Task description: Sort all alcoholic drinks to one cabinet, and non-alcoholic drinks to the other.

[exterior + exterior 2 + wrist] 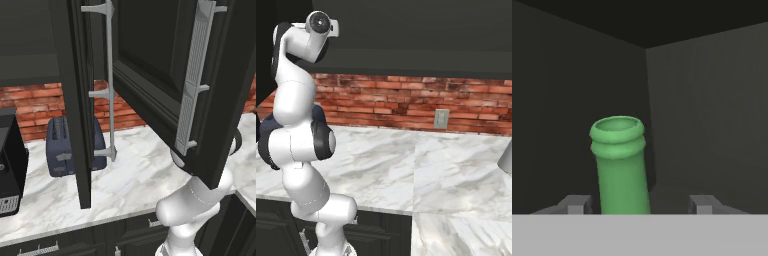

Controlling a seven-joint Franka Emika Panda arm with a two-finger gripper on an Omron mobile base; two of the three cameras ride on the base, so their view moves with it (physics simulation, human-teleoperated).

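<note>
1. Looking along my gripper (634,204), the jaws stand apart around the green bottle (620,165); only its left side seems near a fingertip.
2. It stands upright near the cabinet's (702,100) back corner.
3. Withdrawing crookedly could clip its neck and topple it.

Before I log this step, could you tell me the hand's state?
Hand: open, fingers either side of the green bottle, right one clear of it.
</note>
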